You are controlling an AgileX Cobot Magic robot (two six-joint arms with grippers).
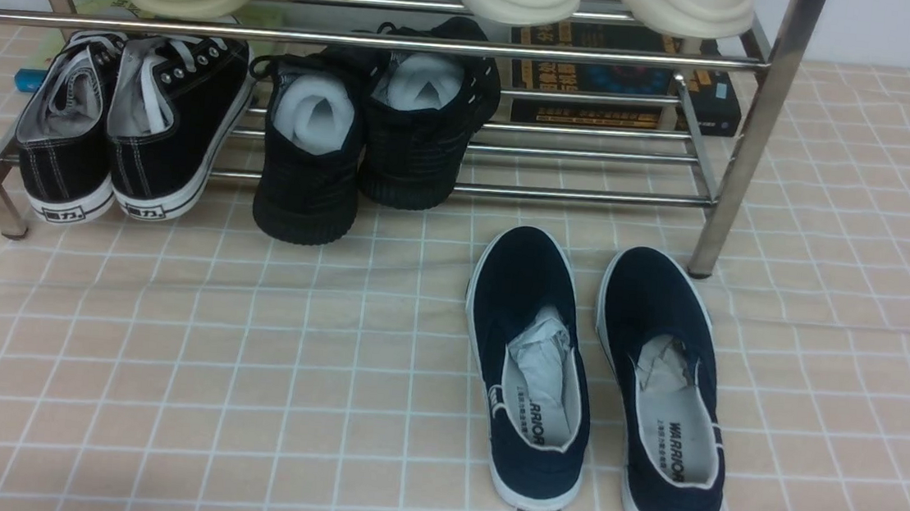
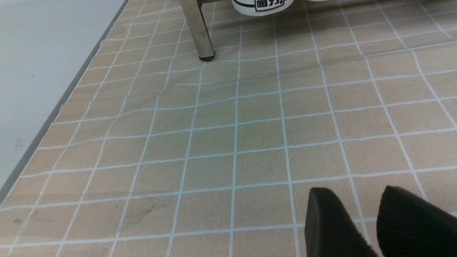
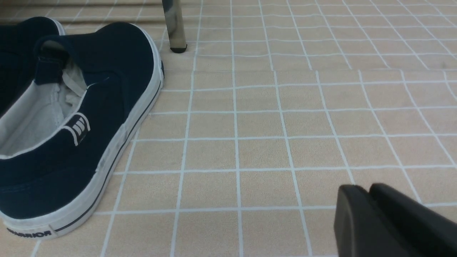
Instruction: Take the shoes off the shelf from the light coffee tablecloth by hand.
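Both navy shoes (image 1: 593, 375) sit side by side on the light coffee tablecloth (image 1: 166, 362), toes toward the shelf (image 1: 750, 133), just in front of its right corner post, off the bars.

Handling, by judgement: canvas uppers soft and collapsible, rubber soles stiffer; light. Paper stuffing holds the toe up. Best hold looks like the heel collar or the side wall at the opening.

Left gripper (image 2: 371, 217): fingers apart with a gap, nothing between them, low over bare cloth. Right gripper (image 3: 371, 210): fingers nearly together, empty, beside the right shoe, not touching.

Room: open cloth to the right and toward the robot. The shelf post and black shoes (image 1: 367, 132) crowd the far side. The cloth is wrinkled and may drag.
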